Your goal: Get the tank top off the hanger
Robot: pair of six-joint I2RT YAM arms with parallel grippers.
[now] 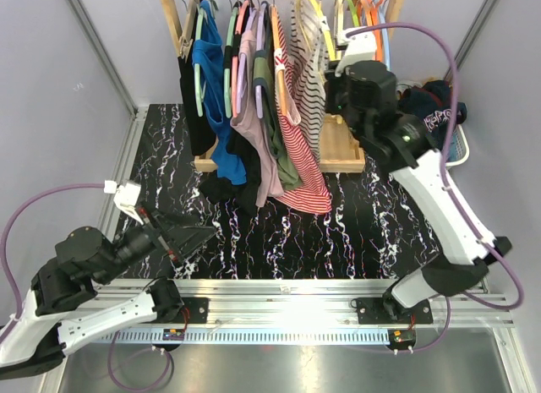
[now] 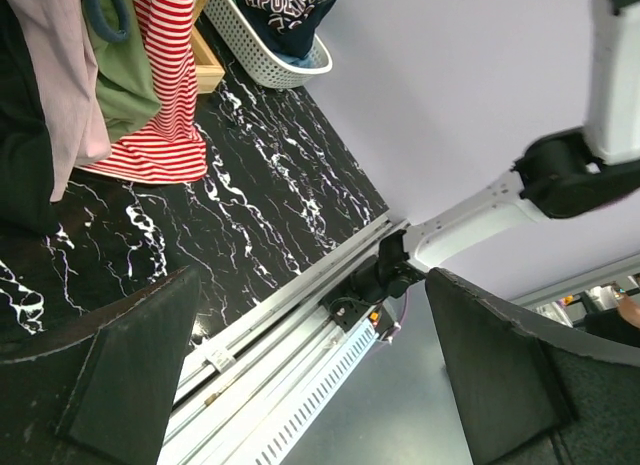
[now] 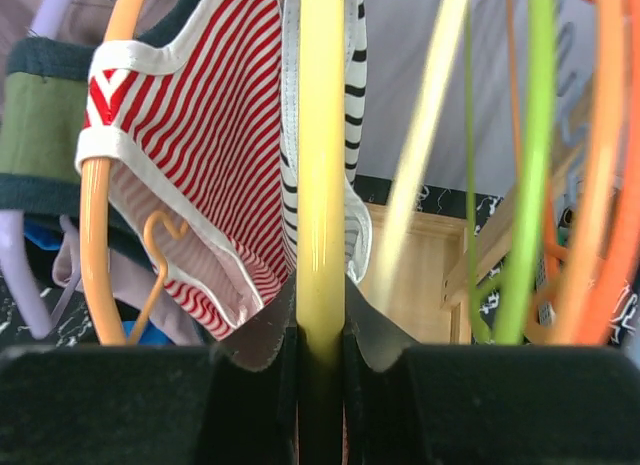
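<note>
the right gripper (image 3: 320,347) is clenched on the yellow hanger (image 3: 321,185), with the black-and-white striped tank top (image 3: 352,95) draped on that hanger just above its fingers. the left gripper (image 2: 310,375) gapes wide, grasping nothing.

robot arms (image 1: 93,262) (image 1: 439,199) 2 | wooden rack (image 1: 340,150) 1 | white basket (image 1: 461,146) 1 | striped tops (image 1: 306,177) (image 1: 317,72) 2

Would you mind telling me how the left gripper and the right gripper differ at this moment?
The left gripper stands wide open and holds nothing; the right gripper is shut on the yellow hanger. The left gripper sits low over the table, near its base; the right gripper is up at the clothes rack. Both have two dark fingers.
</note>
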